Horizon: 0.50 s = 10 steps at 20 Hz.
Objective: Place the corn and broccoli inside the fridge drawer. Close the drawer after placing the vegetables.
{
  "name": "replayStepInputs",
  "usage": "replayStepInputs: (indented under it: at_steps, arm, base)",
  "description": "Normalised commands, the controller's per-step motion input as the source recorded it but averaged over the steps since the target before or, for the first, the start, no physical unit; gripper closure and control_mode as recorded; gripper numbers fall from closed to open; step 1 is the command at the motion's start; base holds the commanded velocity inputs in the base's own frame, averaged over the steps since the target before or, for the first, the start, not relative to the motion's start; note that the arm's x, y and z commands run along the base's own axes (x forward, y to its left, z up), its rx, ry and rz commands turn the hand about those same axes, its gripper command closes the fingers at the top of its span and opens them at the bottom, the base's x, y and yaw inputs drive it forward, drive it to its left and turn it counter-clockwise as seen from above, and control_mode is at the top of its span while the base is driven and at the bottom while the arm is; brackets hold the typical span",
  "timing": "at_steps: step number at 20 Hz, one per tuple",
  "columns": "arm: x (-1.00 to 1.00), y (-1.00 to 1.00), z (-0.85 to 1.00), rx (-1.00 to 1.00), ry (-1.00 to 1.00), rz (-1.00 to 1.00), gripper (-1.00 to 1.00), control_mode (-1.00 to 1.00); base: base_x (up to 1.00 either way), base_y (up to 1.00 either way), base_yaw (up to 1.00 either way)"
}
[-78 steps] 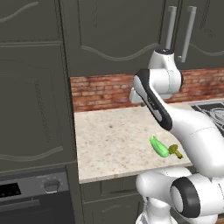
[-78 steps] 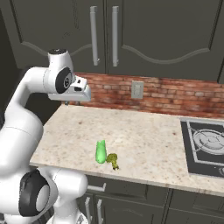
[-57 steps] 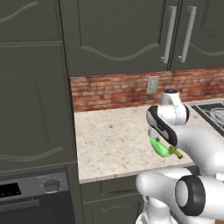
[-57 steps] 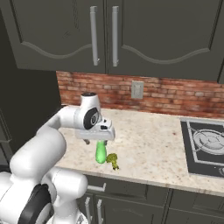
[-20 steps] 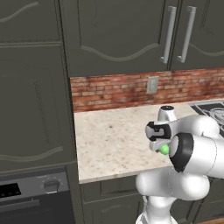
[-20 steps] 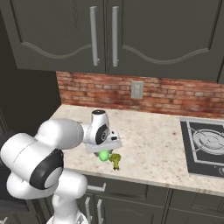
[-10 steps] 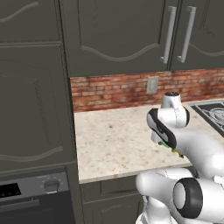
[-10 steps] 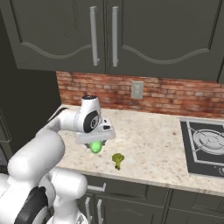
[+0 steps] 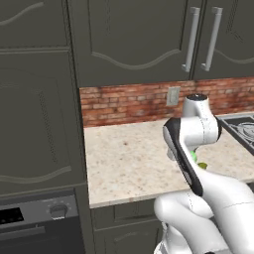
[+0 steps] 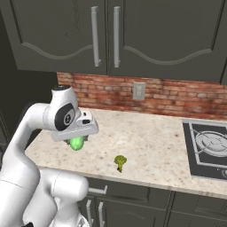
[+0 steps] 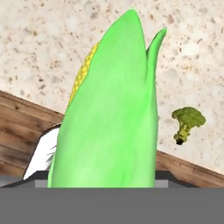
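- Corn (image 11: 111, 109), the bright green cob in husk with yellow kernels, is now lifted off the speckled stone counter (image 10: 146, 137); one second ago it still lay there.
- My gripper (image 10: 77, 141) pinches it, so carrying to the fridge drawer can begin.
- Right base view shows the small dark-green broccoli (image 10: 119, 162) left near the counter edge; left base view shows part of it beside my arm.

The corn (image 11: 111, 118) has a smooth, waxy green husk and bumpy yellow kernels. The broccoli (image 10: 120, 161) looks rough and matt. The worktop (image 10: 150, 142) is speckled, stone-like, faintly glossy. The backsplash (image 10: 164, 95) is rough red brick; the cabinet handles (image 10: 94, 36) are brushed metal.
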Motion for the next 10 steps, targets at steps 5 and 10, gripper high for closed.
replayStepInputs:
  at_steps: [5,10]
  arm:
    - [-0.02,0.0,0.05,0.0,-0.01,0.0,1.0,-1.0]
    - [0.04,0.0,0.0,0.0,0.03,0.0,1.0,-1.0]
  base:
    - [0.0,0.0,0.0]
    - [0.0,0.0,0.0]
